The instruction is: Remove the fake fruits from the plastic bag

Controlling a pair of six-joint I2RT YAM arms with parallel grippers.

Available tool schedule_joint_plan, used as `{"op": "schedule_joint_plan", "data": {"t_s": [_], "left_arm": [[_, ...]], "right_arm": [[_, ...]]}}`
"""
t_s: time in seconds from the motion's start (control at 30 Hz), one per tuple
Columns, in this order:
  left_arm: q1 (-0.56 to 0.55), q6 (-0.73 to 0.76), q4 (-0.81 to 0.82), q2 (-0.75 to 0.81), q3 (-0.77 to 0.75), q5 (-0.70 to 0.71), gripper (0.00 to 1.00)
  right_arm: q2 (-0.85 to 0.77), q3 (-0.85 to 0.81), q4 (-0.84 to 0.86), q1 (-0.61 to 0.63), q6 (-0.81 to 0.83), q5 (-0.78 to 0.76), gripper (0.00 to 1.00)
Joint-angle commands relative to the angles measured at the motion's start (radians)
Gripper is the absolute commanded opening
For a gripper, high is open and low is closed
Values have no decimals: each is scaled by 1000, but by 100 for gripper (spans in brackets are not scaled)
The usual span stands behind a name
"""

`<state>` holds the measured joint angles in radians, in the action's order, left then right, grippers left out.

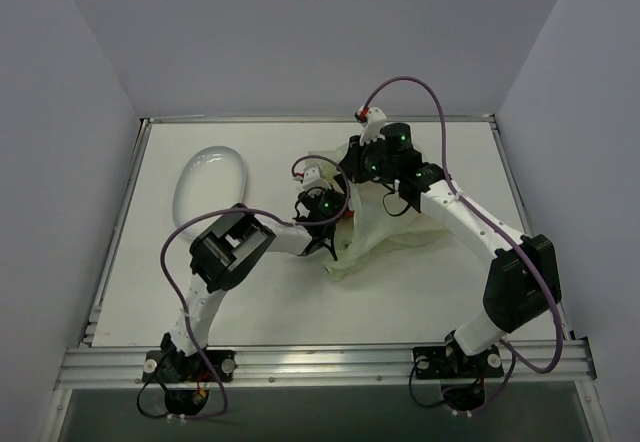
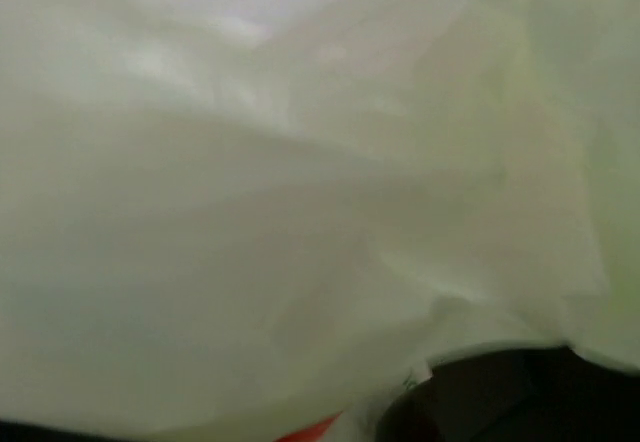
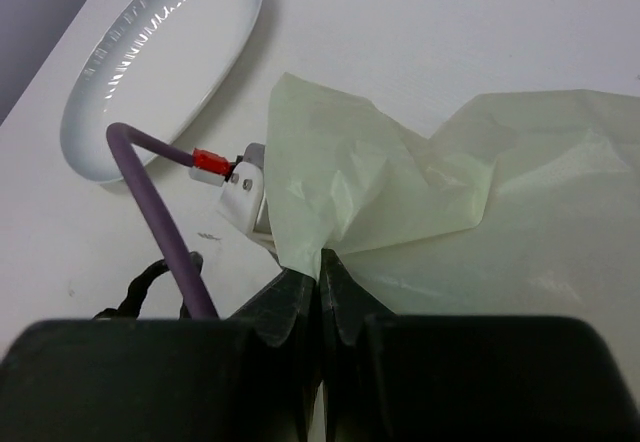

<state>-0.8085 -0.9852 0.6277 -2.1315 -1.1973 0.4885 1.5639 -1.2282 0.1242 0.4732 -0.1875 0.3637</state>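
Pale green plastic fills almost the whole left wrist view: the bag (image 3: 450,192) lies crumpled on the table (image 3: 470,22), and our left gripper (image 1: 332,214) is pushed into its mouth. We cannot tell whether those jaws are spread or closed, because film hides them from above and the wrist camera shows only folds and a dark blur at its bottom edge. Our right gripper (image 3: 320,267) has its fingers pressed together on a pinch of the bag's upper edge, lifting it into a peak. Of the fake fruits (image 2: 316,428) we see only an orange-red sliver at the bottom of the left wrist view and a speck of red beside the left wrist from above. They look to be inside the bag, low down and close to the left gripper.

Several things could go wrong. With film draped this close, we may close on plastic instead of a fruit, or on both, and pulling back would then drag the bag rather than free the piece. The right pinch has only a thin fold; a tug from the left arm could slip it out, and the mouth would collapse over the fruit. The rounded pieces are likely to roll deeper if nudged off-centre. We are also working nearly blind, so a misjudged reach is easy. The white dish (image 3: 160,62) sits well apart to the left, and the purple cable (image 3: 150,202) of the left arm runs near the right fingers, where it could snag.
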Motion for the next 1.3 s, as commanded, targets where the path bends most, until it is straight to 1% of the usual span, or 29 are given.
{"op": "schedule_joint_plan", "data": {"t_s": [0.0,0.03,0.1,0.13,0.2,0.23,0.27,0.3,0.33,0.37,0.4,0.47,0.5,0.57,0.6,0.7,0.77,0.83,0.9,0.93,1.0,1.03,1.07,1.1,1.13,1.17,1.2,1.23,1.27], "left_arm": [[23,-47,67,-13,-38,-25,80],[25,-49,67,-13,-35,-25,76],[31,-47,76,-7,-19,-25,73],[31,-47,82,8,-9,-27,68],[32,-43,90,27,27,-27,63],[32,-35,99,50,42,-27,58],[32,-27,118,64,73,-25,40],[31,-24,125,74,88,-24,35],[29,-17,133,102,103,-25,31],[28,0,150,116,117,-28,24],[20,8,158,133,146,-31,21],[6,61,188,194,179,-34,18],[-9,80,188,243,203,-42,15],[-26,138,179,300,225,-53,13],[-34,154,173,359,251,-60,10],[-46,180,181,450,301,-106,7],[-44,195,152,531,330,-122,6],[-40,210,121,612,349,-116,5],[-31,246,52,665,367,-87,5],[-29,253,31,723,376,-71,4],[-18,281,3,787,421,-36,4],[-14,290,-6,856,436,-25,4],[-9,305,-46,892,446,-9,4],[6,313,-84,954,449,48,4],[17,321,-132,979,440,88,4],[34,312,-249,1001,429,134,4],[104,300,-293,1028,421,175,4],[159,280,-319,1038,427,151,4],[223,229,-351,1041,433,116,4]], "right_arm": [[-48,15,69,2,-24,93,0],[-48,21,72,4,-24,93,0],[-45,22,69,2,-21,84,0],[-48,22,69,-1,-17,75,0],[-50,22,75,-22,-21,75,0],[-48,21,77,-30,-24,78,0],[-50,22,81,-47,-30,78,0],[-51,22,84,-56,-35,81,0],[-53,22,92,-64,-36,84,0],[-50,18,92,-76,-35,83,0],[-50,16,92,-82,-32,66,0],[-38,9,89,-93,-29,49,0],[-36,4,88,-103,-26,31,0],[-24,1,84,-108,-17,-2,0],[-21,-2,78,-119,-10,-8,0],[-13,6,80,-125,-6,-6,0],[-13,9,83,-127,-9,9,0],[-15,16,87,-124,-16,12,0],[-21,36,101,-122,-20,15,0],[-30,44,104,-122,-21,17,0],[-41,71,121,-123,-24,20,0],[-51,81,129,-123,-27,23,0],[-56,90,132,-122,-33,26,0],[-59,102,135,-119,-35,32,0],[-73,111,138,-114,-36,34,0],[-80,122,144,-111,-38,35,0],[-88,143,152,-98,-40,29,0],[-102,153,152,-90,-40,20,0],[-110,159,152,-84,-40,14,0]]}}
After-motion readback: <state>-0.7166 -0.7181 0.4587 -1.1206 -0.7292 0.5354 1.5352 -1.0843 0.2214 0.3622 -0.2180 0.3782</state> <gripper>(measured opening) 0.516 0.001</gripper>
